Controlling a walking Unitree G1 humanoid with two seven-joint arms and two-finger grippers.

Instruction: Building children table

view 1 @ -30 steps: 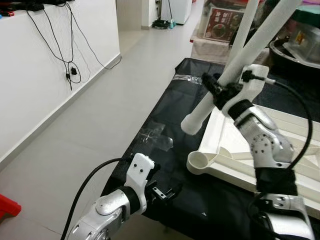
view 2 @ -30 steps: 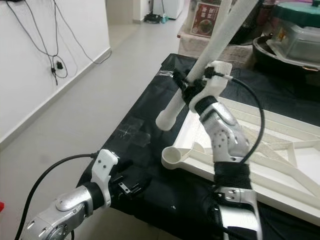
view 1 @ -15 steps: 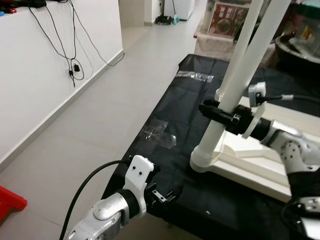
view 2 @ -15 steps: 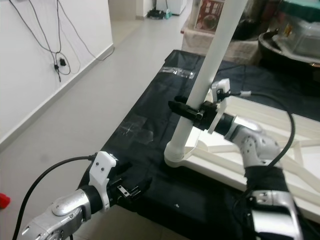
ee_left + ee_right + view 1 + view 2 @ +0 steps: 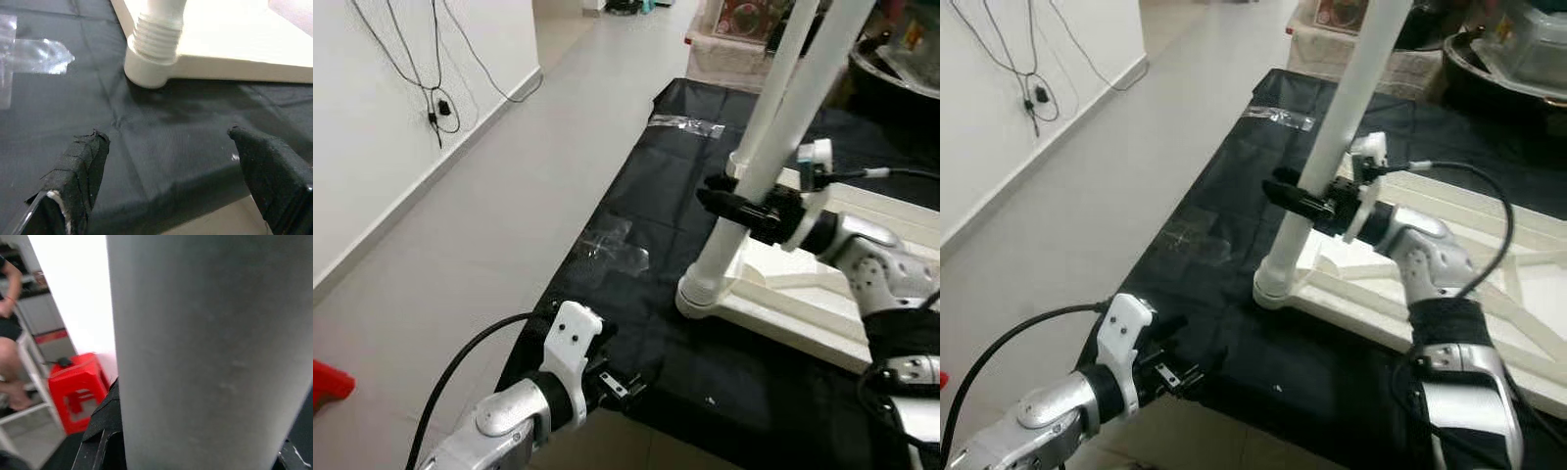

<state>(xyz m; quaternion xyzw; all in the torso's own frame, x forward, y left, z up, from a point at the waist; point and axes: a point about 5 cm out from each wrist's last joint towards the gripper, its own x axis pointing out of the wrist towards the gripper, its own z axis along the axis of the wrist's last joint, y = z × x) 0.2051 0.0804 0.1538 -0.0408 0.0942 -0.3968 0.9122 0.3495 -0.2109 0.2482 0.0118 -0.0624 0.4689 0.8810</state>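
- Right now the right gripper point(image 5: 744, 208) has its two black fingers clamped around a white table leg point(image 5: 756, 155), a little above the leg's lower end, right of centre in the left eye view.
- That leg leans slightly, its top running off the upper edge of the frame; its ribbed lower end sits in the round corner socket point(image 5: 697, 294) of the white tabletop frame point(image 5: 808, 318).
- From the right wrist view the leg is a broad grey-white column directly before the camera, with a black finger point(image 5: 100, 431) showing at its lower edge; a red plastic stool point(image 5: 78, 396) and part of a seated person point(image 5: 9, 333) show at the left of that frame.
- A second white leg point(image 5: 781, 69) rises behind the held one, in the upper right of the left eye view.
- The tabletop frame lies flat on a black cloth point(image 5: 636, 215), its socket corner near the cloth's middle.
- A patch of clear tape point(image 5: 617, 253) is stuck on the cloth left of the socket, and another strip point(image 5: 685, 124) lies near the cloth's far edge.
- The left gripper point(image 5: 171, 156) hangs at the near edge of the cloth with its fingers wide apart and holding nothing; in the left wrist view the socket and the threaded leg end point(image 5: 156, 36) lie ahead, apart from the fingertips.
- The grey floor point(image 5: 480, 215) fills the left of the frame, with black cables point(image 5: 435, 88) hanging down the white wall at the upper left.
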